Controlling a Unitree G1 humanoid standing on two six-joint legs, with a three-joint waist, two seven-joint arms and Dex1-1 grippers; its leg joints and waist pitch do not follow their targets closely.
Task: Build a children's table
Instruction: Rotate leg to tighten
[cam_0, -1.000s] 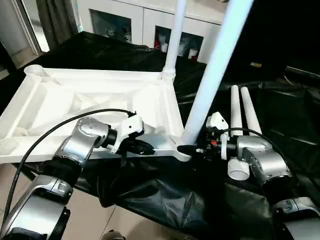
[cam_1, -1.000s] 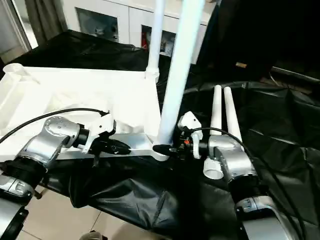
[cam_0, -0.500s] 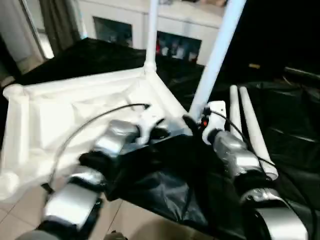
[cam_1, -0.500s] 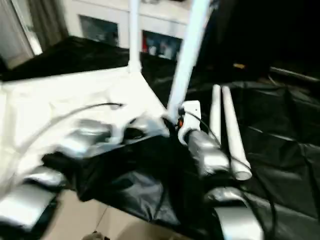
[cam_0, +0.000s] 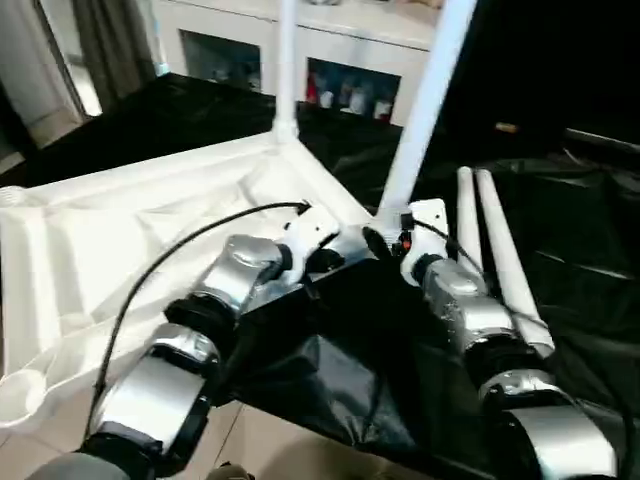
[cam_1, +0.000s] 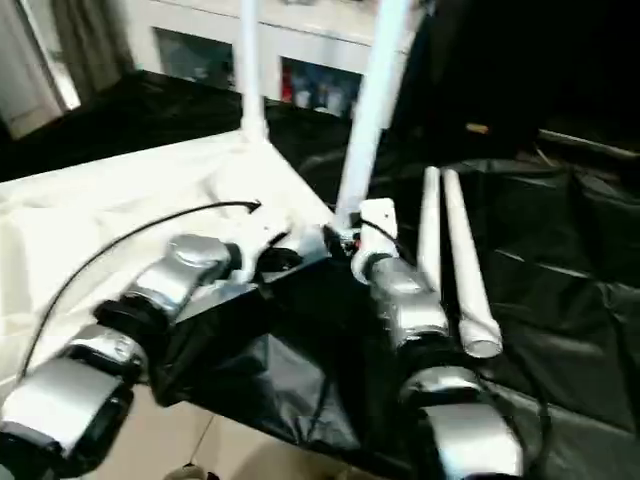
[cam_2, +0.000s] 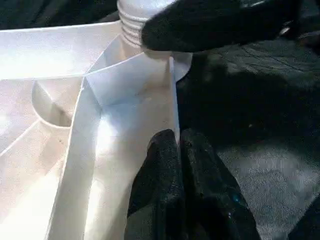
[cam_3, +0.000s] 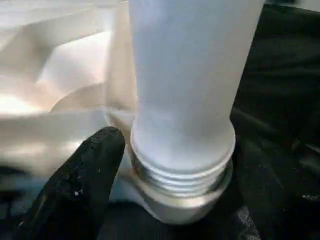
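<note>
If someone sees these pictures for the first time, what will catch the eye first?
Probably the white table top, lying underside up on black sheeting, with two legs rising from its corners: the near leg and the far leg. The right gripper is at the near leg's threaded base, and two spare legs lie beside it.

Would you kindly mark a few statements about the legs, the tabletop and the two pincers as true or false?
1. Two legs stand upright in corner sockets of the tabletop. True: a far leg and a near leg.
2. All four legs are fitted. False: two loose legs lie side by side on the black sheet.
3. The left pincer is shut on a wall of the tabletop. True.
4. The right pincer holds a loose leg. False: it is around the near leg's base, where thread still shows above the socket.
5. The tabletop lies ribbed side up. True.
</note>
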